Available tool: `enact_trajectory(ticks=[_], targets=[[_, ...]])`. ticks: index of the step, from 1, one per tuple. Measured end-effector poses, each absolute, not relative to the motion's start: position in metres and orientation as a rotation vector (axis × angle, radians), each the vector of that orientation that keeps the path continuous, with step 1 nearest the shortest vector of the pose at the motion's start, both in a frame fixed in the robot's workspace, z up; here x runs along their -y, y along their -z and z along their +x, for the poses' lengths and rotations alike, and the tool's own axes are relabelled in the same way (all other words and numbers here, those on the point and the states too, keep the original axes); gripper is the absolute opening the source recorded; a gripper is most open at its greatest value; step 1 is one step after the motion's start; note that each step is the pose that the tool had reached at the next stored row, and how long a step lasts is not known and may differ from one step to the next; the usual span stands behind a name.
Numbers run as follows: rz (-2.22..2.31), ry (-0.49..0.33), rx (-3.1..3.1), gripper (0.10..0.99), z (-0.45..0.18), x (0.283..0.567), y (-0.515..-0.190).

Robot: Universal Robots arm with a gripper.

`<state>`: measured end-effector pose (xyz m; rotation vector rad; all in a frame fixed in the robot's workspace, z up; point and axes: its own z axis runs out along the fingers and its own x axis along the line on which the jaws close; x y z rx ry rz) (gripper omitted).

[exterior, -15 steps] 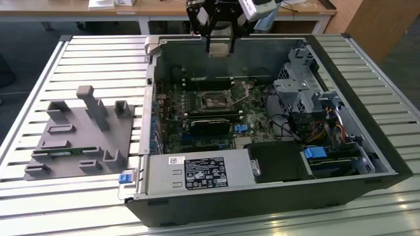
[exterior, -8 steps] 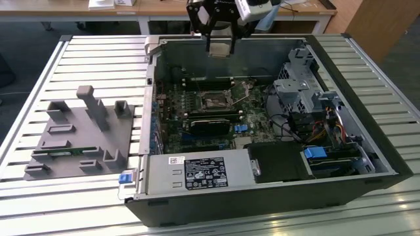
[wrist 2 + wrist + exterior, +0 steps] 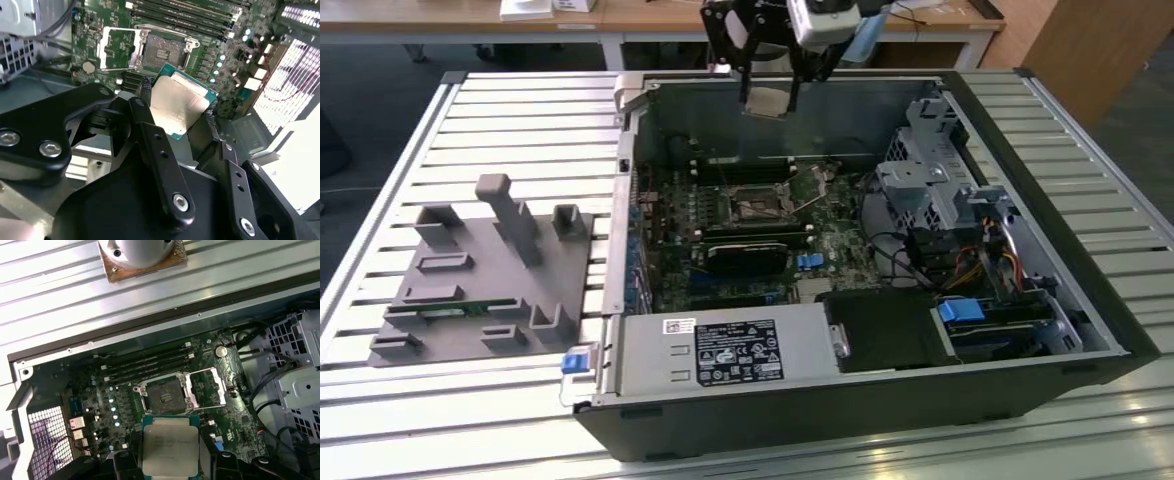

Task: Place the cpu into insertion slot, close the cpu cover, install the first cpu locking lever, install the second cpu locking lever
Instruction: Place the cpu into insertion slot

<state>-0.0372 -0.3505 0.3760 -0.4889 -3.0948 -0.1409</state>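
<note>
**Chip held in the air over the open computer**

Closest to me is the black metal gripper. Its two fingers pinch the small flat square chip with the dull silver top, the cpu, by its edges. I see the chip up in the air, above the big black open computer case, near the case's far wall in the exterior view. Down on the green board sits the small square dark socket with the shiny rim, the insertion slot. Nothing is in it. The thin silvery frame plate, the cpu cover, is swung open just beside the slot. The chip touches neither of them.
</note>
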Motion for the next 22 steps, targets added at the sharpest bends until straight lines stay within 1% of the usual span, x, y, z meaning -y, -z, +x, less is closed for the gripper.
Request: enact_trajectory(ticks=[22], targets=[[-0.983, 0.141, 2.99, 0.537, -0.0373, 0.3505, -0.3736]])
